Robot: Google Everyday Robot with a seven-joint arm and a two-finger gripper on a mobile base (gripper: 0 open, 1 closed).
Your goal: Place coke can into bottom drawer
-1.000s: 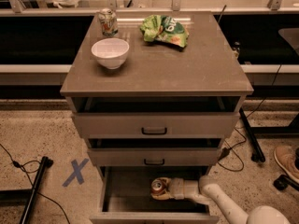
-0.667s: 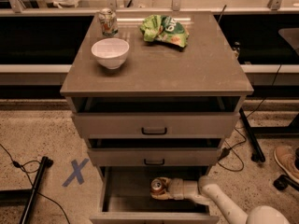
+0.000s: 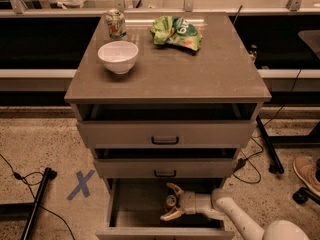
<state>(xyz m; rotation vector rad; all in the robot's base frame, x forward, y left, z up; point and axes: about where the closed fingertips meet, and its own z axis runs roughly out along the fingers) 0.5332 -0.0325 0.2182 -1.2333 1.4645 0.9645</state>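
The bottom drawer [image 3: 135,210] is pulled out at the foot of the cabinet. The coke can [image 3: 171,201] rests inside it, right of centre, with its silver top showing. My gripper [image 3: 166,202] reaches into the drawer from the right. It is open, with one finger [image 3: 175,188] behind the can and the other [image 3: 170,214] in front of it. The can stands between the fingers and is not clamped.
On the cabinet top [image 3: 200,74] are a white bowl [image 3: 118,56], a pale green-and-silver can [image 3: 115,23] and a green chip bag [image 3: 177,32]. The two upper drawers [image 3: 165,134] are slightly open. A blue X [image 3: 80,184] marks the floor at the left. Cables and a black stand leg [image 3: 35,204] lie nearby.
The fingers, earlier closed on the can, have spread apart and let go of it. The can stays in the same spot in the bottom drawer.
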